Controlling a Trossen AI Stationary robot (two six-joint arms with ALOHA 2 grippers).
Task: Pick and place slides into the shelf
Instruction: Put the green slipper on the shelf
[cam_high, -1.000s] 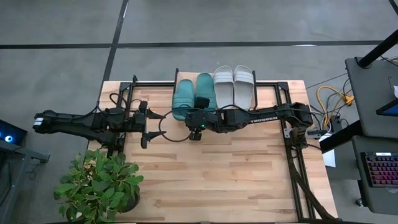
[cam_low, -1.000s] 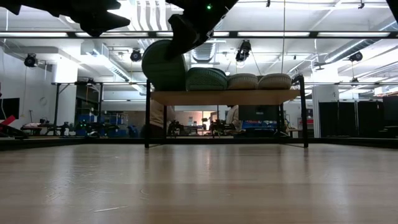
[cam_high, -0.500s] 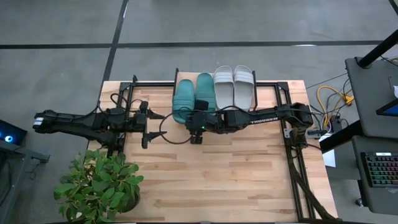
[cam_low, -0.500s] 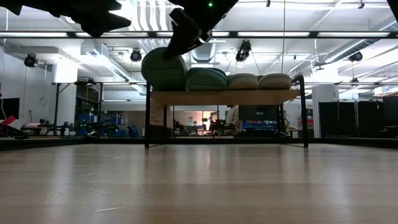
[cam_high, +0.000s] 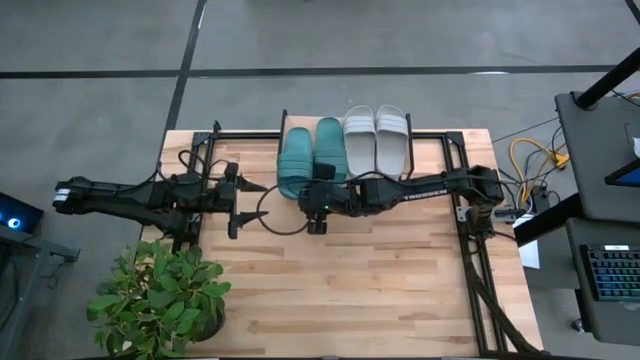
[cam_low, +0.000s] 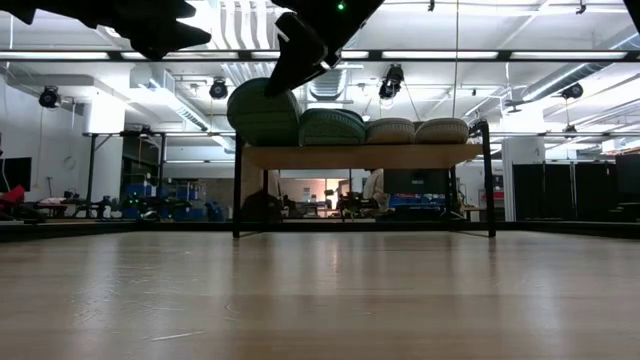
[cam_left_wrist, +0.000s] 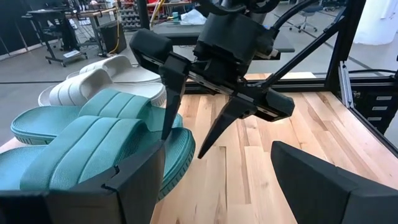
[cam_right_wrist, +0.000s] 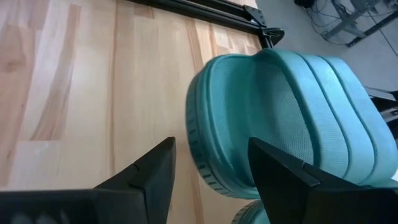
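Four slides sit side by side on the shelf (cam_high: 430, 135), two teal (cam_high: 310, 152) and two grey (cam_high: 376, 136), long axes running front to back; right gripper (cam_high: 318, 207) hovers just beside the teal toe ends, fingers apart, empty; left gripper (cam_high: 235, 199) waits wide apart nearby

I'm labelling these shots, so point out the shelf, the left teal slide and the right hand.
shelf (cam_low: 360, 156), low view, front edge of its wooden board.
left teal slide (cam_high: 294, 163), high view, its strap.
right hand (cam_left_wrist: 199, 127), left wrist view, between its fingertips.
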